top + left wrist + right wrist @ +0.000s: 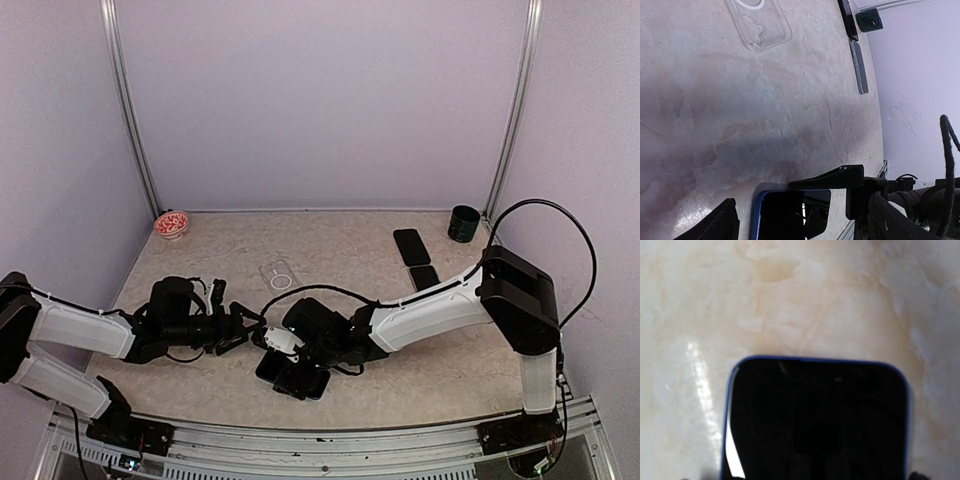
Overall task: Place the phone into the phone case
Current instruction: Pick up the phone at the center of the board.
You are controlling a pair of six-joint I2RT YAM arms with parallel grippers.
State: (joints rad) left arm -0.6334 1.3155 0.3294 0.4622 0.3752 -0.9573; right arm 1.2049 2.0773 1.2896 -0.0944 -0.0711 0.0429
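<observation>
Right gripper (287, 364) sits low over the phone (293, 378) near the table's (420, 385) front edge. Its wrist view shows only dark slivers at the bottom corners, so I can't tell if its fingers are apart or clamped on the phone. Left gripper (238, 332) is at 10 o'clock of the phone, fingers (722, 222) wide apart, holding nothing. Phone lies flat, glossy dark face up, blue rim, not in the case (280, 275). The case lies flat at 12 o'clock from the phone, well apart. Step in hand looks like grasping the phone: pinch across the long edges, not the glass, and lift level. It's thin and slick and will likely skid, so the left gripper could brace the far edge. Then carry it toward 12 o'clock, line up the corners, press in. Counts: one blue-rimmed phone, one clear case, two spare phones (411, 246) at 2 o'clock, one dark cup (463, 222) beyond them, one red bowl (172, 224) at 10 o'clock, two grippers.
</observation>
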